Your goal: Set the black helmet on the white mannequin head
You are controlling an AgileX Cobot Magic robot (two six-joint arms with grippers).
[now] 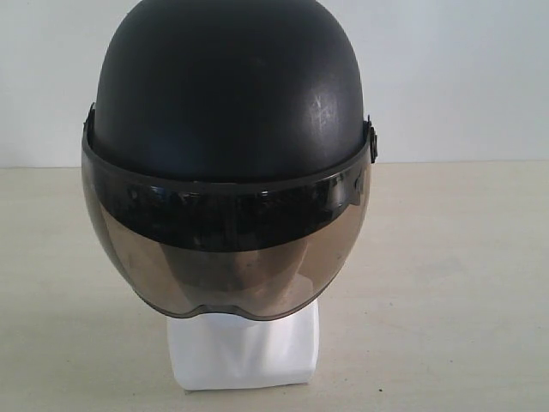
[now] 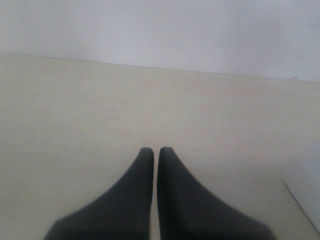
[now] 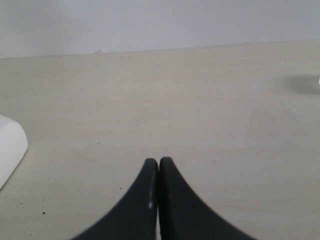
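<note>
In the exterior view the black helmet (image 1: 227,86) sits on top of the white mannequin head (image 1: 244,352). Its smoky visor (image 1: 227,257) hangs down over the face, so only the white blocky neck base shows. Neither gripper appears in that view. In the left wrist view my left gripper (image 2: 156,150) is shut, with nothing between its fingers, over bare table. A white corner of the mannequin base (image 2: 304,195) shows at the frame's edge. My right gripper (image 3: 158,161) is shut and empty, with the white base (image 3: 10,147) off to one side.
A pale beige table (image 1: 446,283) carries the head, and a plain white wall (image 1: 455,77) stands behind it. A dark shadow patch (image 3: 302,84) lies on the table far from my right gripper.
</note>
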